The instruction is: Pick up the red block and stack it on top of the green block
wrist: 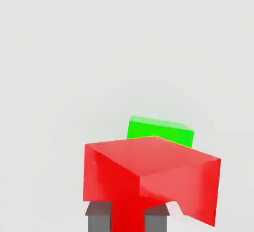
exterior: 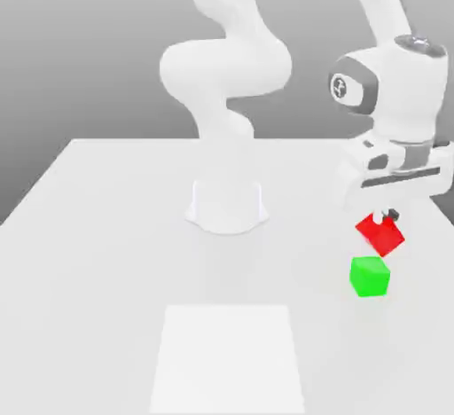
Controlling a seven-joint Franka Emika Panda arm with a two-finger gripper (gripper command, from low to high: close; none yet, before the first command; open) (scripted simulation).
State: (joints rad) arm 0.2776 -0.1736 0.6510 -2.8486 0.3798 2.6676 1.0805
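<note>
The small smooth red block (exterior: 380, 234) hangs tilted, one corner down, w/ no long side, just above the small smooth green block (exterior: 370, 277) on the white tabletop (exterior: 106, 227). The tool (exterior: 387, 216) points down, pinching the red block.

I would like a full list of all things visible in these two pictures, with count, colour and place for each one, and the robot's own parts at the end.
red block: one, bright red, held tilted in the air under the hand, just above the green block and not touching it, toward the exterior view's right.
green block: one, bright green, resting on the table below the red block.
table: one, white, under everything.
rectangular patch: one, slightly brighter white, flat on the table's near side, in front of the arm's base.
arm: one, white, rising from a round base at the table's middle.
hand: one, white with dark fingers, shut on the red block.
</note>
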